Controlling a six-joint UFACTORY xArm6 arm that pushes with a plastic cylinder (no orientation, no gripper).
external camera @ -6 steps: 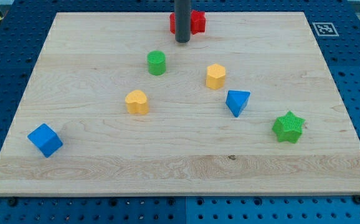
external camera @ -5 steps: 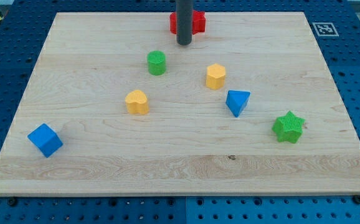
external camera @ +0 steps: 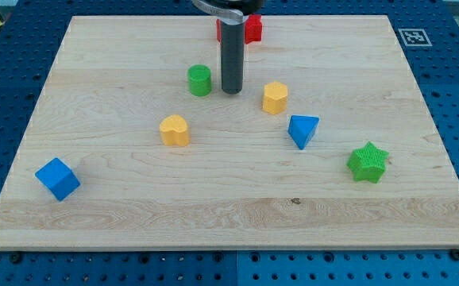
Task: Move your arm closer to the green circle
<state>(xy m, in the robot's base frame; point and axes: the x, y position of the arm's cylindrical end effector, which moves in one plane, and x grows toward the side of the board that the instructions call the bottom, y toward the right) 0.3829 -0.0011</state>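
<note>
Standing just to the view's right of the green circle (external camera: 200, 80), my tip (external camera: 231, 91) rests on the wooden board (external camera: 94, 214), near the block but apart from it, well placed for an approach that asks for closeness, not a push. With no fingers to open or close, the rod holds nothing. Behind it sits a red block (external camera: 250, 28); a yellow block (external camera: 275, 97) lies to the view's right.
</note>
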